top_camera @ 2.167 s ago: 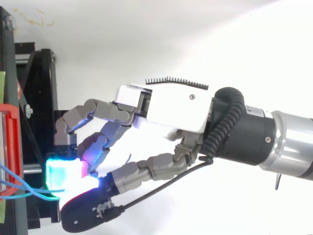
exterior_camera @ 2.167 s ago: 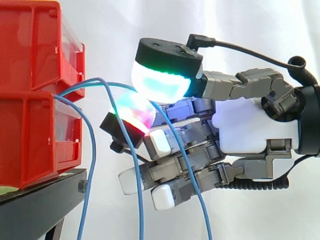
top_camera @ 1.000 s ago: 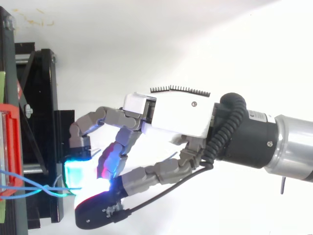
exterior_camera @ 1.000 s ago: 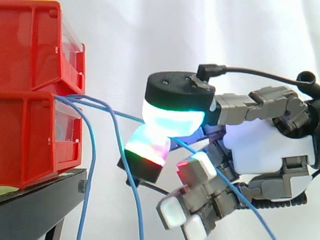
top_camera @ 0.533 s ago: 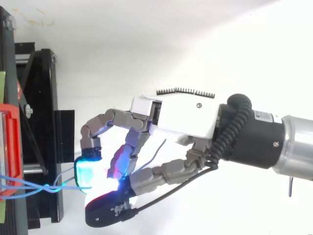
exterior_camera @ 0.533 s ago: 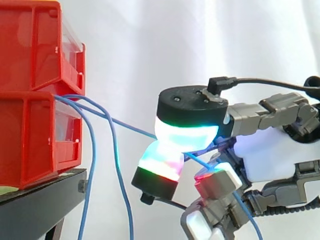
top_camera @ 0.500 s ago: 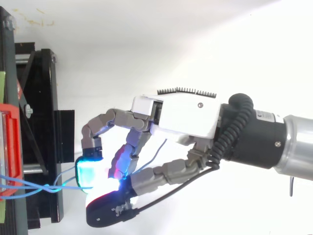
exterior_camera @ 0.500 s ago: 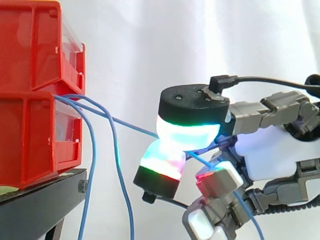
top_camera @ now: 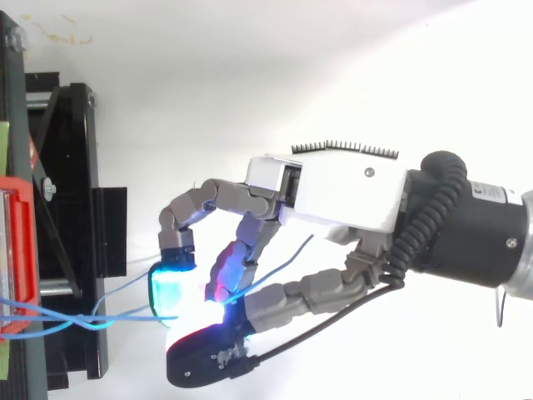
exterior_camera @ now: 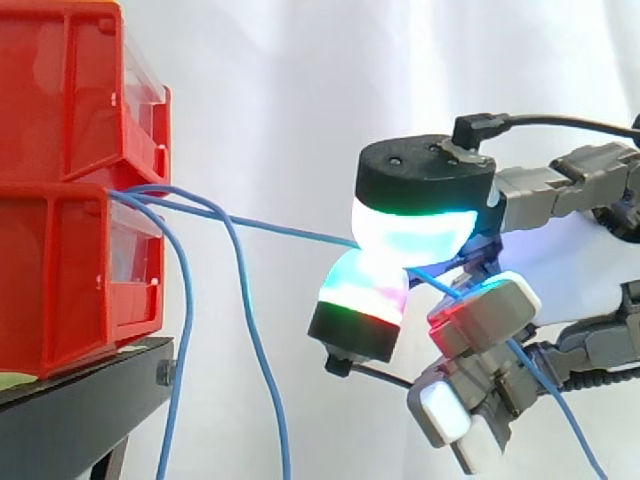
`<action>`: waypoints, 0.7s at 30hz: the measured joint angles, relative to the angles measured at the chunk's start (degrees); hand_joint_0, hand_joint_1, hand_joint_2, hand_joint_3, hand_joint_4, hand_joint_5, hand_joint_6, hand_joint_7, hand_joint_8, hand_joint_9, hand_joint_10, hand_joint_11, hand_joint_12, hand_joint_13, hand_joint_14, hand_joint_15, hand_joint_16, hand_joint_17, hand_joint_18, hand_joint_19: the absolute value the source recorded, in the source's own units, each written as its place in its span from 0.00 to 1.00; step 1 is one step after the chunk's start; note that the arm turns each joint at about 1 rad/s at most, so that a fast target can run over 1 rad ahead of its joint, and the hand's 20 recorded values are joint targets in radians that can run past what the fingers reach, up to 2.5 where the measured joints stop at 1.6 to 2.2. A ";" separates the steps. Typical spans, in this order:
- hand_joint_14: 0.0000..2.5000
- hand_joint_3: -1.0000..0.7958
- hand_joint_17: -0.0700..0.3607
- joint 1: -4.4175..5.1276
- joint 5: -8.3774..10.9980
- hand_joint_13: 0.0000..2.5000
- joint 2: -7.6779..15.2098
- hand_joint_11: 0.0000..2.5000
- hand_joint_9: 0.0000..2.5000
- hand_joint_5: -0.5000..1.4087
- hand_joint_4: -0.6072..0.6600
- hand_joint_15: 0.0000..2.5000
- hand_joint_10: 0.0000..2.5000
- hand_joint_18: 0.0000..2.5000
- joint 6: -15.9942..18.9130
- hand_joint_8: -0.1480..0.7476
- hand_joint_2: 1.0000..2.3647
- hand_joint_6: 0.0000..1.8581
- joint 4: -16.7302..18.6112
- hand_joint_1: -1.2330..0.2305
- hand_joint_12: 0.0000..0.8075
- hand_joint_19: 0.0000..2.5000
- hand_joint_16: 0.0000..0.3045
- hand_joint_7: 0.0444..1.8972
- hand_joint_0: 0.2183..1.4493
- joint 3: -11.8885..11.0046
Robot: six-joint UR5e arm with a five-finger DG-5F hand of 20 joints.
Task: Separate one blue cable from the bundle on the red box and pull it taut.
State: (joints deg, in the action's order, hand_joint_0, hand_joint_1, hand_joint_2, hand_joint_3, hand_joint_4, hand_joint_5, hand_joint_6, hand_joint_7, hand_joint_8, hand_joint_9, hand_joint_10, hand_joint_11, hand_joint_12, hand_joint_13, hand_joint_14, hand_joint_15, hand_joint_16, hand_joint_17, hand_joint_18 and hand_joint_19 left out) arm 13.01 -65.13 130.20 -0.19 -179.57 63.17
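**A:** What is at the left?

**B:** In the side view, two red bins [exterior_camera: 70,180] sit one on the other on a black stand [exterior_camera: 80,400], before a white curtain [exterior_camera: 270,80]. Blue cables come out at the front of the bins, where the upper one meets the lower.

**A:** Where do they go?

**B:** The loose cables [exterior_camera: 250,330] bend over and hang down past the stand. One cable [exterior_camera: 280,228] leaves them and runs rightward in a nearly straight line, sloping slightly down, well apart from the hanging ones.

**A:** Where does that line end?

**B:** At the hand [exterior_camera: 575,265], which reaches in from the right. Two glowing pads [exterior_camera: 410,230] press together on the cable: a cyan-and-green one above, and one with green, pink and red below. The cable is pinched between them.

**A:** And the other fingers?

**B:** They curl below the pinch, their pads white, one edged in red. Past the pinch the cable slants down across them toward the lower right corner.

**A:** And from above?

**B:** In the top view the cables cross just off the bins at the left edge. The hand [top_camera: 341,187] holds its glowing pads closed on the cable, near the stand but clear of it.
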 measured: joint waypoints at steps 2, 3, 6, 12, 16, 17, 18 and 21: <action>0.01 0.53 0.40 0.01 0.03 0.43 -0.28 0.49 0.52 0.23 0.53 0.23 0.01 0.39 0.01 0.61 0.02 0.48 -0.55 0.27 0.55 0.17 0.15 0.69 0.30 0.00; 0.01 0.53 0.40 0.02 0.07 0.43 -0.38 0.49 0.52 0.23 0.53 0.23 0.01 0.39 0.01 0.61 0.02 0.48 -0.77 0.28 0.55 0.16 0.15 0.69 0.30 0.00; 0.01 0.53 0.40 0.08 0.19 0.43 -0.59 0.49 0.52 0.23 0.53 0.23 0.01 0.39 0.01 0.61 0.01 0.48 -1.26 0.28 0.55 0.16 0.15 0.69 0.30 0.00; 0.01 0.53 0.41 0.16 0.09 0.43 -0.64 0.46 0.52 0.23 0.53 0.23 0.01 0.39 0.00 0.62 0.01 0.48 -1.18 0.28 0.56 0.16 0.15 0.68 0.30 0.00; 0.01 0.53 0.41 0.28 0.08 0.43 -0.59 0.45 0.52 0.23 0.53 0.23 0.01 0.39 -0.15 0.63 0.01 0.48 -0.20 0.28 0.56 0.16 0.16 0.68 0.29 0.01; 0.01 0.54 0.41 0.31 0.09 0.43 -0.59 0.45 0.52 0.23 0.53 0.23 0.01 0.39 -0.23 0.63 0.01 0.48 0.28 0.28 0.56 0.16 0.16 0.69 0.29 0.02; 0.01 0.54 0.42 0.32 0.08 0.43 -0.59 0.44 0.52 0.23 0.52 0.23 0.01 0.40 -0.29 0.63 0.01 0.48 0.75 0.28 0.56 0.16 0.16 0.69 0.29 0.09; 0.01 0.55 0.46 0.41 0.09 0.45 -0.59 0.42 0.55 0.24 0.47 0.22 0.01 0.43 -0.46 0.67 0.03 0.47 2.91 0.33 0.61 0.15 0.19 0.67 0.27 0.99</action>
State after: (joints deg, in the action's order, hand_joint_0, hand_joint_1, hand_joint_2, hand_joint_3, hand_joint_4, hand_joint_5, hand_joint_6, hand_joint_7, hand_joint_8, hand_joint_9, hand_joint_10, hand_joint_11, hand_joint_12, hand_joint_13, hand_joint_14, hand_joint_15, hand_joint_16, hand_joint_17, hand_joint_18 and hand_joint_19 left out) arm 13.41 -65.04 129.61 -0.65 -176.66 64.17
